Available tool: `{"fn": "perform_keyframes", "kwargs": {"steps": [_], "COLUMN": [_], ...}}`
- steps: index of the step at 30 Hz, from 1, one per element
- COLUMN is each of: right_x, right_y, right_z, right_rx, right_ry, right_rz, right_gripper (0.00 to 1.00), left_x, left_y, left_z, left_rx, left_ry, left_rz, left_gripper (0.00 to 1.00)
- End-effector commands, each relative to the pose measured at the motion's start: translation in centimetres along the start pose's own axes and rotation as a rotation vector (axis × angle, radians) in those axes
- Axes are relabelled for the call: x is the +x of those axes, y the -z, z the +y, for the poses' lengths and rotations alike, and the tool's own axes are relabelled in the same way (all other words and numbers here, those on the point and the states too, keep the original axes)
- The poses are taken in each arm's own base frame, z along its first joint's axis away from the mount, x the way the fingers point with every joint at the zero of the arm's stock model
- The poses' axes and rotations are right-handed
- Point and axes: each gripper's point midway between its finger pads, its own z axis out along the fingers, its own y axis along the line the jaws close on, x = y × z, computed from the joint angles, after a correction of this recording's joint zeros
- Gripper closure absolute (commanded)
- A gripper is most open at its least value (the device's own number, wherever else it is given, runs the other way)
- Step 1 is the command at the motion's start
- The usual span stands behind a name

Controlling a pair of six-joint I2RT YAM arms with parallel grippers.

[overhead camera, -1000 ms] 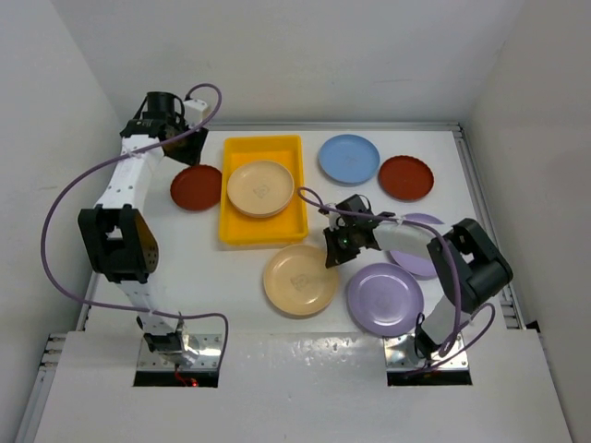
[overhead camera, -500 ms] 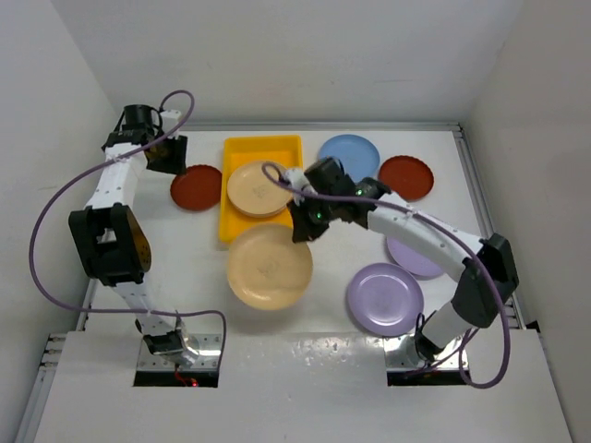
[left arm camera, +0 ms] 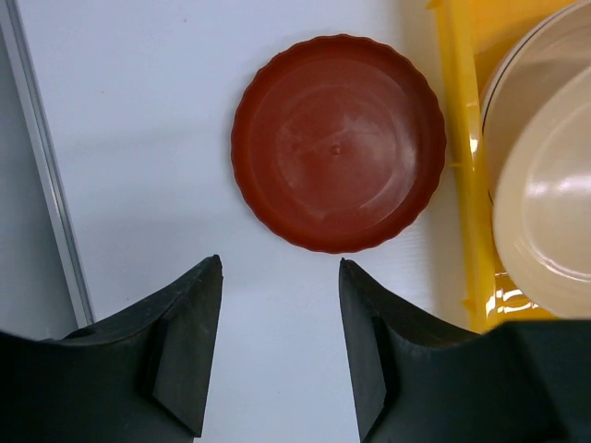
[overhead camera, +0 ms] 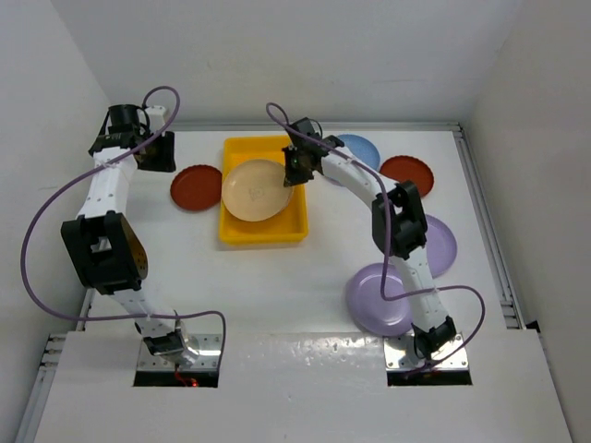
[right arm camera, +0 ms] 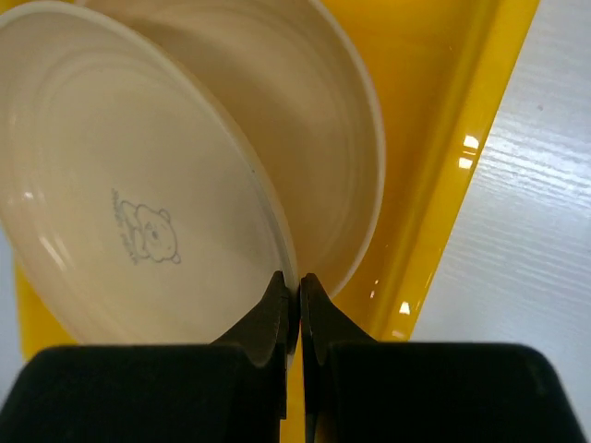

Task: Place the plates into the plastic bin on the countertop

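The tan plate (right arm camera: 138, 212) hides most of the lower plate (right arm camera: 323, 138).

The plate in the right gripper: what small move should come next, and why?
Probably lower the right gripper a little, then open its jaws. They are shut on the rim of the tan plate, which is over the yellow bin, just above a second plate already lying inside, so a short descent should stack it gently.
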Motion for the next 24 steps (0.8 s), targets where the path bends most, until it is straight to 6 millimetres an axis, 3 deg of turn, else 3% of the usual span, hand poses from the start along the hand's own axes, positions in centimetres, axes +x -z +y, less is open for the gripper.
{"fn": "perform_keyframes", "kwargs": {"steps": [1, 6, 13, 17, 24], "right_x": [-5.4, -6.7, -4.7, -3.7, -2.4], "right_y": [1.6, 0.0, -2.7, -3.4, -3.0], "right_z": [2.0, 1.2, -0.9, -1.0, -2.2], "right_rx": [-0.043, -0.028, 0.026, 0.029, 0.073], "right_ry": [-0.103, -0.13, -0.167, -0.159, -0.135], "right_rz": [-0.186, -0.238, -0.203, -0.162, -0.148], "right_gripper": [1.0, 1.0, 1.0, 1.0, 0.99], "left_x": [-1.1, -0.5, 0.0, 0.2, 0.5], "left_y": [0.9, 0.0, -0.7, -1.0, -1.4], "left_z": [0.8, 0.0, 0.1, 0.1, 0.1], "left_rx": [-0.028, 0.02, 0.024, 0.026, 0.029], "left_ry": [-0.007, -0.002, 0.002, -0.005, -0.003], "left_rz": [-0.045, -0.029, -0.011, -0.003, 0.008], "left_gripper": [0.44, 0.44, 0.44, 0.44, 0.44]}}
